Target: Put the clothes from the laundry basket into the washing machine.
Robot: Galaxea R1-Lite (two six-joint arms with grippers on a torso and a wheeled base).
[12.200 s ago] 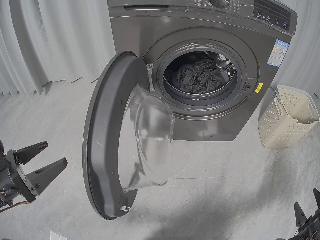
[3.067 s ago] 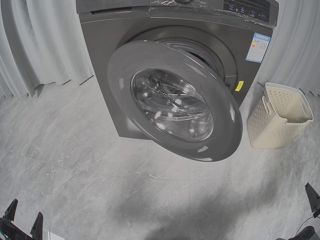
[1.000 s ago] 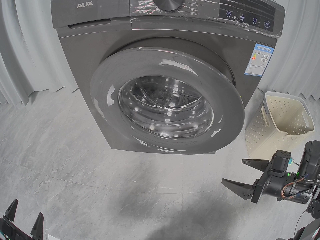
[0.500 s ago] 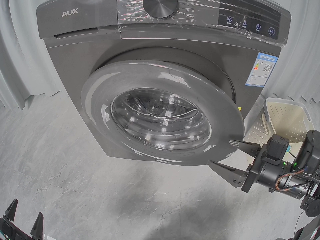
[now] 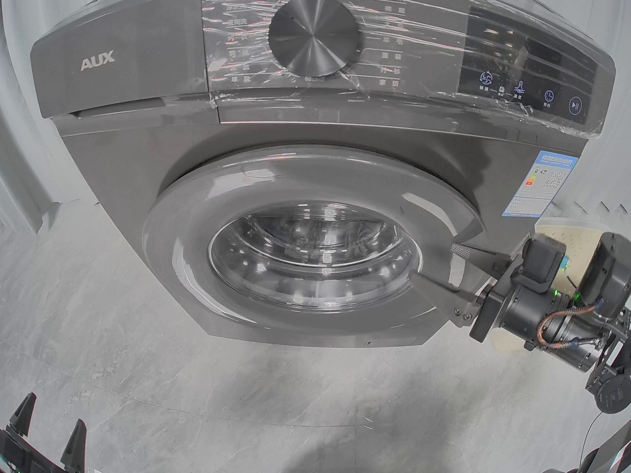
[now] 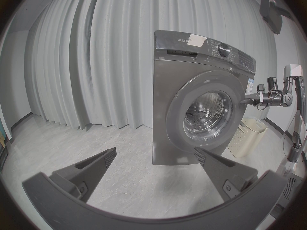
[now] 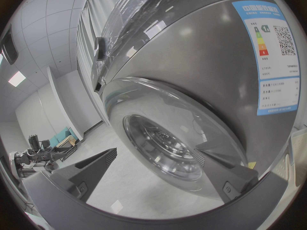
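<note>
While spread right pincer (image 5: 439,265) touches washer door (image 5: 190,231), basket (image 5: 573,236) contents hidden.

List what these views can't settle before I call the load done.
1. Drum contents: head view, glare on the round glass window of the grey washer door masks them.
2. Cream perforated laundry basket inside: head view, the open right gripper and its arm cover most; left wrist view, too small.
3. Door latch: head view, that gripper stands before that edge.
</note>
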